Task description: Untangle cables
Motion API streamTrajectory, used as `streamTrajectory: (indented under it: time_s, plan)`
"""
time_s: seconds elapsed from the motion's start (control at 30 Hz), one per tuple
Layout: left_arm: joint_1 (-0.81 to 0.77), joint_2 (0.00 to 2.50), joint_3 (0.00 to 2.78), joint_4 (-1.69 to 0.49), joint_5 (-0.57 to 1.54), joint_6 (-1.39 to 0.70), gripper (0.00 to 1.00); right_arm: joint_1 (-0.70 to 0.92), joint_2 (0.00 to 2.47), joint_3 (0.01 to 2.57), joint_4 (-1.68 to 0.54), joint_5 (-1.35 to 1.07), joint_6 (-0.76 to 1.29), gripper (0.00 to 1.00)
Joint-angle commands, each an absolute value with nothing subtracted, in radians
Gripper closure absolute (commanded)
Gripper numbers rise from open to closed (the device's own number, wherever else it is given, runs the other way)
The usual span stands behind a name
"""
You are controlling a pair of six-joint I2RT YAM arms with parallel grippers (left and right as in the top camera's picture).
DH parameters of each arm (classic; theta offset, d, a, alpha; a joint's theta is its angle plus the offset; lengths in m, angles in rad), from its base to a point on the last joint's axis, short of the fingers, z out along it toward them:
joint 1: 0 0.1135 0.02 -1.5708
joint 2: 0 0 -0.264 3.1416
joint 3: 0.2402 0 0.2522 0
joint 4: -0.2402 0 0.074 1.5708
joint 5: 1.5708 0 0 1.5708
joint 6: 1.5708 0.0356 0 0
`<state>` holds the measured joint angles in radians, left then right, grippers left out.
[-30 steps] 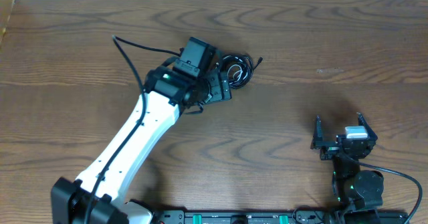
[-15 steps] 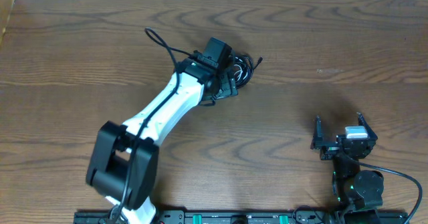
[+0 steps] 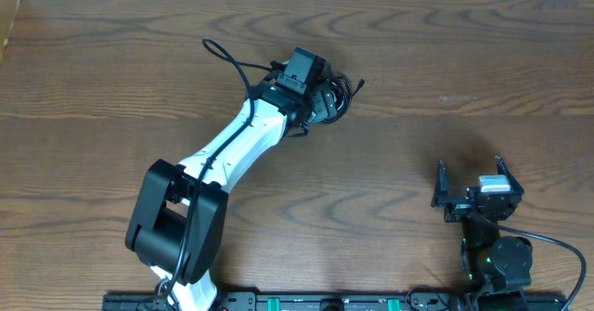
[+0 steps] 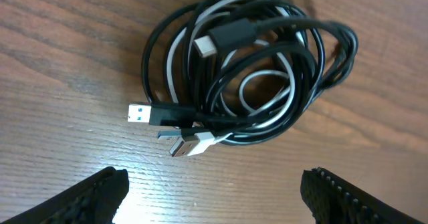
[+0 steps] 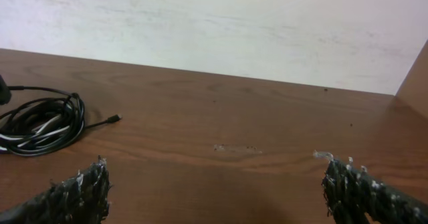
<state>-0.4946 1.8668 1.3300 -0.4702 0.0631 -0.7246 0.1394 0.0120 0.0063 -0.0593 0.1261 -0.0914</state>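
The long thin black cable [image 4: 334, 43] and the shorter thin white cable [image 4: 267, 75] lie wound together in one loose coil on the brown wooden table [image 3: 464, 51], toward its far middle. A black metal-tipped plug [image 4: 148, 112] and a white metal-tipped plug [image 4: 190, 144] stick out side by side at the coil's edge. The left jaws hang spread wide over that coil, gripping nothing, while the right jaws, near the table's front right and well apart from the cables, stand equally wide and empty.
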Motion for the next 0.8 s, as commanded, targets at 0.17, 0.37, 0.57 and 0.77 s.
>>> streamTrajectory:
  time_s: [0.17, 0.37, 0.57, 0.77]
  plan:
    - [-0.495, 1.973, 1.326, -0.426, 0.033, -0.879, 0.12, 0.134, 0.006, 0.005, -0.064, 0.125, -0.091, 0.01]
    - [-0.494, 2.029, 1.326, -0.381, 0.032, -0.886, 0.12, 0.134, 0.006, 0.005, -0.064, 0.125, -0.091, 0.01]
    - [-0.494, 2.030, 1.326, -0.361, 0.032, -0.885, 0.28, 0.134, 0.006, 0.005, -0.064, 0.125, -0.091, 0.01]
    - [-0.494, 2.031, 1.326, -0.398, 0.032, -0.884, 0.50, 0.134, 0.006, 0.005, -0.064, 0.125, -0.091, 0.01]
